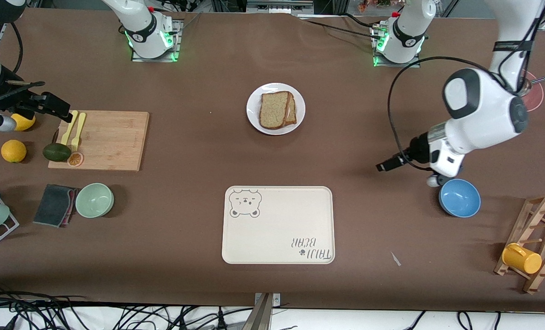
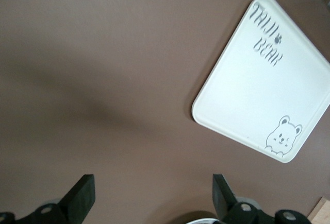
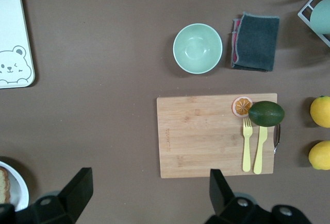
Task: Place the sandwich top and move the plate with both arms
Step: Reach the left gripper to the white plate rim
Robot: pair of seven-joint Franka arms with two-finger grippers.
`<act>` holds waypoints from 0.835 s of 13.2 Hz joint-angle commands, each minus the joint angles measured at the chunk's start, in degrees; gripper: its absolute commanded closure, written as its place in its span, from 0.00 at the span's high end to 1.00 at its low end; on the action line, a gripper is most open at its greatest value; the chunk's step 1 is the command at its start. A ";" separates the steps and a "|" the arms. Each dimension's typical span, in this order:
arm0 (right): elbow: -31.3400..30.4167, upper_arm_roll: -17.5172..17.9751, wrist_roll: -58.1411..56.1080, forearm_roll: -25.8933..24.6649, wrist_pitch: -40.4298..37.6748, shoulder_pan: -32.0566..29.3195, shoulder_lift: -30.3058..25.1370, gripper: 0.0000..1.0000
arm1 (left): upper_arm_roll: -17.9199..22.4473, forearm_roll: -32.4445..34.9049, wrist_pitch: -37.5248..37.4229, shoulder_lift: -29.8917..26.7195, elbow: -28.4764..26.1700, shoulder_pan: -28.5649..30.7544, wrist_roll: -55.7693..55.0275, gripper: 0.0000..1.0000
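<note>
Your sandwich top [image 1: 273, 110] already sits on the plate [image 1: 254, 118]; moving it remains. Left hand [image 2: 152, 195] and right hand [image 3: 149, 193] hover released, apart.

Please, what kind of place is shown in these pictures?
Probably a robotics lab staged as a kitchen table. Two arm bases are bolted to a brown-covered table, loose cables lie along its edge, and kitchen props are laid out: a plate with bread, a cutting board and a tray.
</note>
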 commanded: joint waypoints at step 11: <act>1.07 -0.20 -0.52 -2.07 -4.02 -0.26 0.24 1.00 | 0.18 -19.61 -13.39 6.92 -2.90 -1.85 37.24 1.00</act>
